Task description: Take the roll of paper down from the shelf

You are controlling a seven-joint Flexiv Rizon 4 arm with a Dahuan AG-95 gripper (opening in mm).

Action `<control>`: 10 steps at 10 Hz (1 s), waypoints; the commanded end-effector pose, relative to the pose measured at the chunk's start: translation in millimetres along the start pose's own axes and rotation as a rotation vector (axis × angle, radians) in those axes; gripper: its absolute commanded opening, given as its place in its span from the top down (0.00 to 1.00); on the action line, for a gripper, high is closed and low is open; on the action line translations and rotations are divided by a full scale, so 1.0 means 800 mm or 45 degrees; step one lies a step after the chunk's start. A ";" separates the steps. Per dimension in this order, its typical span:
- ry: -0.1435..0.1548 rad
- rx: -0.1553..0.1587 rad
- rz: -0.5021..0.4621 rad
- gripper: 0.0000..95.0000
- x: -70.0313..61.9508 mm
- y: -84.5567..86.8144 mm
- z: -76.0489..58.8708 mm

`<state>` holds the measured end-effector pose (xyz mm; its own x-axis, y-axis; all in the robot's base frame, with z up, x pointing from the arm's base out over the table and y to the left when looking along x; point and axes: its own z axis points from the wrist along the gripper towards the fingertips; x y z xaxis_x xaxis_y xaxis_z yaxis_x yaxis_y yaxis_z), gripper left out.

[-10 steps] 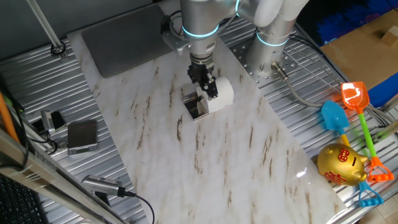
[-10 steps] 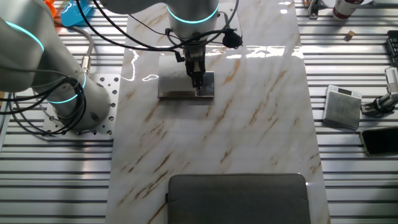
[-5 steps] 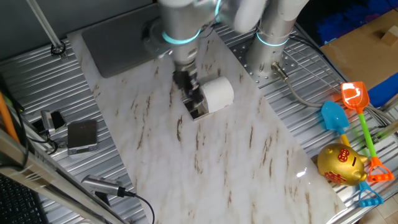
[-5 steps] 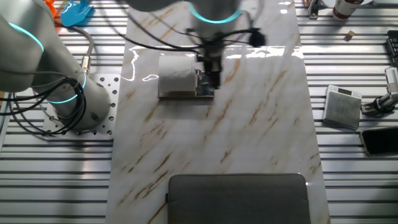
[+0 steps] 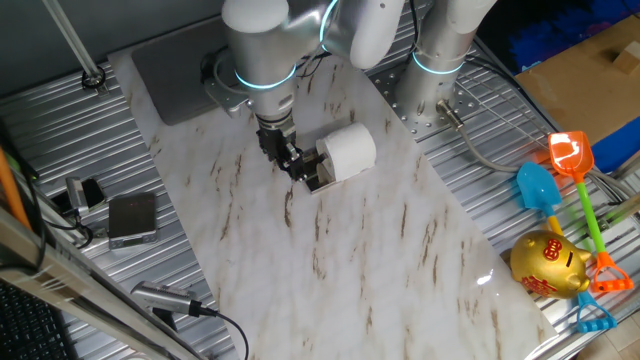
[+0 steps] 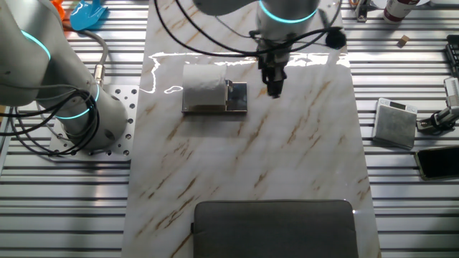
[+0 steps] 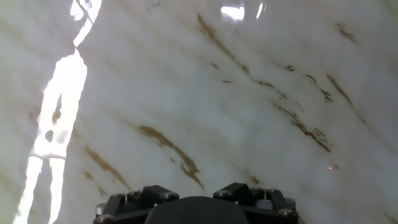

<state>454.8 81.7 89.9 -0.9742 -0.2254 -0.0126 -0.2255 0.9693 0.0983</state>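
Marble-patterned board (image 5: 350, 260) covers the middle of the ribbed metal table (image 5: 480, 200), white with brown streaks, and a large grey mat (image 5: 190, 55) lies at its far end in one fixed view. The arm (image 5: 262, 40), silver with a glowing cyan ring, reaches down over the board. Its gripper (image 5: 288, 160) hangs just beside the shelf (image 5: 318, 176), on the side away from the roll, touching neither. In the other fixed view the gripper (image 6: 273, 87) is off the shelf's (image 6: 237, 99) bare end, over plain marble. The fingers stand wide: both fixed views show them as one dark shape, but the hand view shows them well apart at the bottom edge with marble beyond.

The roll of paper (image 5: 349, 150) sits on the shelf, lying on its side and filling one end, with the dark glossy surface bare at the other end. In the other fixed view the roll (image 6: 204, 83) is white against the shiny metal edge.

Off the board lie a flat grey square box (image 5: 132, 218), a gold piggy bank (image 5: 548, 264), and toy shovels, one blue (image 5: 540, 188) and one orange (image 5: 570, 152).
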 end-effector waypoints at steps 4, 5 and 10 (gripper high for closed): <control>0.018 0.015 -0.009 1.00 0.000 -0.001 -0.001; 0.025 0.012 -0.011 1.00 0.000 -0.001 -0.001; 0.071 0.000 -0.045 1.00 0.000 -0.001 -0.001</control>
<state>456.4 81.0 89.8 -0.9639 -0.2619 0.0486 -0.2562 0.9614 0.1004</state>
